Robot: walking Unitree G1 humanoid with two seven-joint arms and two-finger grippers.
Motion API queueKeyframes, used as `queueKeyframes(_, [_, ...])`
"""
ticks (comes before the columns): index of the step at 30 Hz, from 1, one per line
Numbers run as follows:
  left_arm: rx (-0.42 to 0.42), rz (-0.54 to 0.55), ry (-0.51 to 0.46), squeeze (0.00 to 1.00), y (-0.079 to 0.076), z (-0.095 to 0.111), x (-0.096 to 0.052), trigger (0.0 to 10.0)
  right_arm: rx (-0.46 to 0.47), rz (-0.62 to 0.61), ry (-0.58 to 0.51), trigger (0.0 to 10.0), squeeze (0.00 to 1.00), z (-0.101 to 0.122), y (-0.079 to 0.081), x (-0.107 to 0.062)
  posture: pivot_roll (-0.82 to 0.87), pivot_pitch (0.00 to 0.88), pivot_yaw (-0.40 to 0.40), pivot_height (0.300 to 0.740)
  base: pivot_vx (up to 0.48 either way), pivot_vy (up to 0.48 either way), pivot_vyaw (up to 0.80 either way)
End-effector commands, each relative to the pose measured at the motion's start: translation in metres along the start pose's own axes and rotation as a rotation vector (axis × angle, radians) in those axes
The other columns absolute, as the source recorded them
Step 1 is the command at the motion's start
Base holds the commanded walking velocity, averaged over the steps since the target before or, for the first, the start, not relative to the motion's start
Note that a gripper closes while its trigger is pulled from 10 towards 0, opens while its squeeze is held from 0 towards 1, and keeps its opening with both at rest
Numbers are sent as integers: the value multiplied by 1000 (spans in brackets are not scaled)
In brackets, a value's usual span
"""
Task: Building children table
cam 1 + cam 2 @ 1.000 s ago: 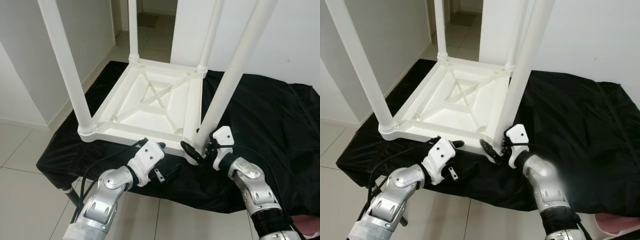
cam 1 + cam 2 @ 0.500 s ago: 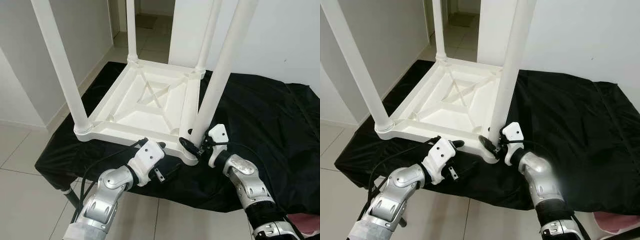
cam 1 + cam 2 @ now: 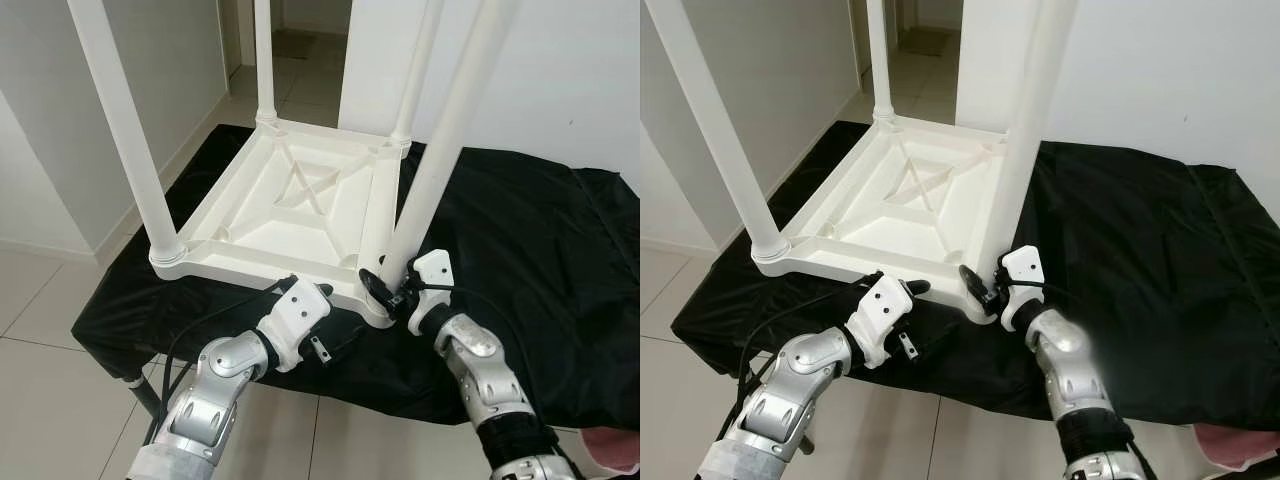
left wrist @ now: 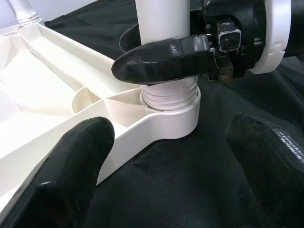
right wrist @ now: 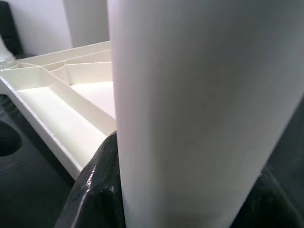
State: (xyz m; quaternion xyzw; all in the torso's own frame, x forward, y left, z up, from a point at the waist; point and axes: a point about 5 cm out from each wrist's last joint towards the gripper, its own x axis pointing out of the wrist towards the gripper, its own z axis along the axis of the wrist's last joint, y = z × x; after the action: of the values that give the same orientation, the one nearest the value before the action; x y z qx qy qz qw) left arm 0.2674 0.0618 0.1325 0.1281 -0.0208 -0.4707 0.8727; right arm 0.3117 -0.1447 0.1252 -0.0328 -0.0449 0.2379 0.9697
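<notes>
Gripping the base of the near right leg (image 3: 440,150), the right end effector (image 3: 392,290) has its black fingers (image 4: 161,59) pinched around the white tube just above the threaded collar (image 4: 170,99) that sits in the corner socket of the children's table (image 3: 300,205). The left end effector (image 3: 325,320) hovers low over the black cloth (image 3: 520,230) at the front edge of the bench, just beside the table's near rim, with its two fingers (image 4: 71,161) spread wide apart and holding nothing. The table rests upside down on the cloth, toward the left half of the bench, its ribbed underside facing up. Four white legs stand upright from its corners: near left (image 3: 125,130), far left (image 3: 264,60), far right (image 3: 418,65), and the gripped near right one. Pale floor tiles (image 3: 40,310) and white walls surround the bench.
</notes>
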Motion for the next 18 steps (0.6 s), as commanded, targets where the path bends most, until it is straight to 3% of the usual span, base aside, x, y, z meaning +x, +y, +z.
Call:
queueKeyframes(1, [-6,61,17,0,2,-2,1,10000,-5,-106,-8,10000,0,3,-7,-2,-1,0,-11,740,0,0,0])
queueKeyframes(8, [-8,47,20,0,1,-3,1,10000,-2,-286,12,10000,0,1,6,-4,-9,6,-1,740,0,0,0])
queueKeyframes(12, [-10,41,20,0,0,-2,2,10000,-13,-456,11,10000,0,-2,12,-6,-11,12,0,740,0,0,0])
queueKeyframes(14, [-10,41,20,0,0,-2,2,10000,-13,-456,11,10000,0,-2,12,-6,-11,12,0,740,0,0,0])
queueKeyframes(16, [-11,41,21,0,-1,-3,2,10000,28,-556,11,10000,0,-3,22,-6,-4,18,-4,740,0,0,0])
queueKeyframes(18, [-13,42,21,0,-2,-3,1,10000,56,-576,16,10000,0,-4,30,-4,-4,18,-4,740,0,0,0])
